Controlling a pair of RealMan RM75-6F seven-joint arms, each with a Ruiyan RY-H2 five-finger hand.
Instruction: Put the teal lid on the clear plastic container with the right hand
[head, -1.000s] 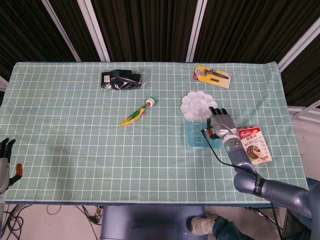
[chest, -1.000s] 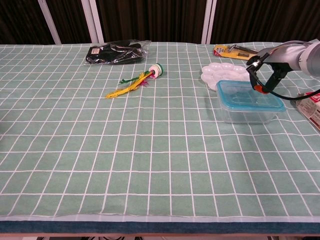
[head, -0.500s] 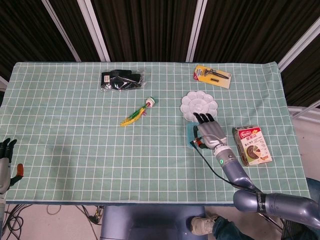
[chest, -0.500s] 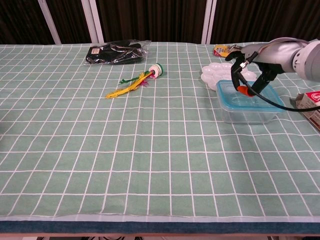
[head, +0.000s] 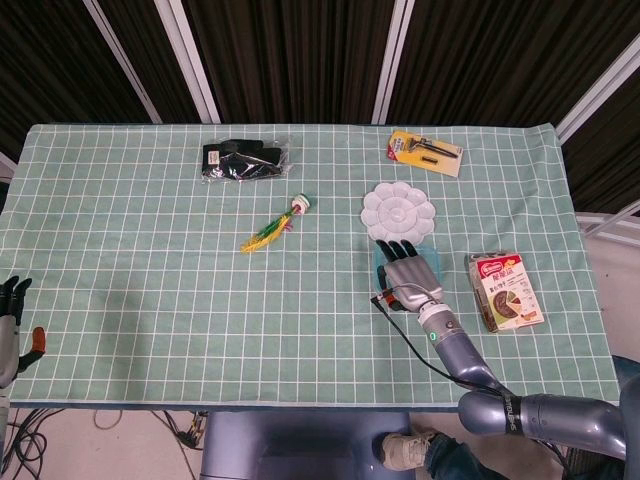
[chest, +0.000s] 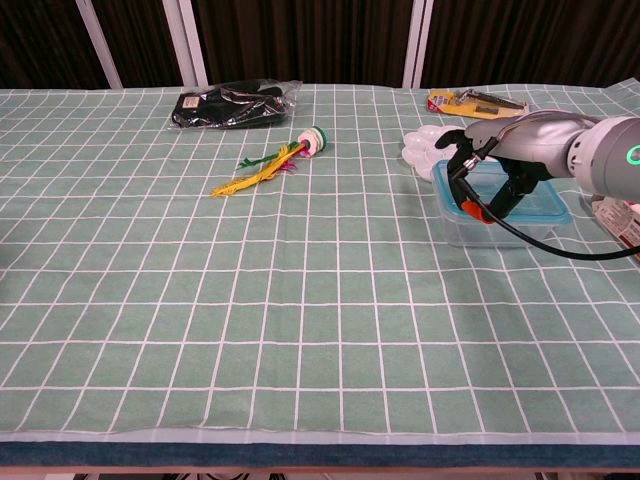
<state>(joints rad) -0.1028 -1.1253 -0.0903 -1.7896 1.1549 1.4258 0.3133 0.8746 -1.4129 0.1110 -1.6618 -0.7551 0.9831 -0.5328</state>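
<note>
Right of centre in head view, right hand (head: 406, 273) now is over the lid (chest: 547, 204) and container (chest: 500, 228), fingers bent downward, half closed, thumb apart, palm down; a second ago it sat off the box's right edge, so it has swept left across the top. Lid sits on the container, just below the palette (head: 398, 212) in frame. Hand grips nothing; whether it presses the lid can't be told. Likely a press-down to seat the lid; task looks nearly done. Left hand (head: 10, 300) at lower-left edge, fingers partly curled, state unclear.
</note>
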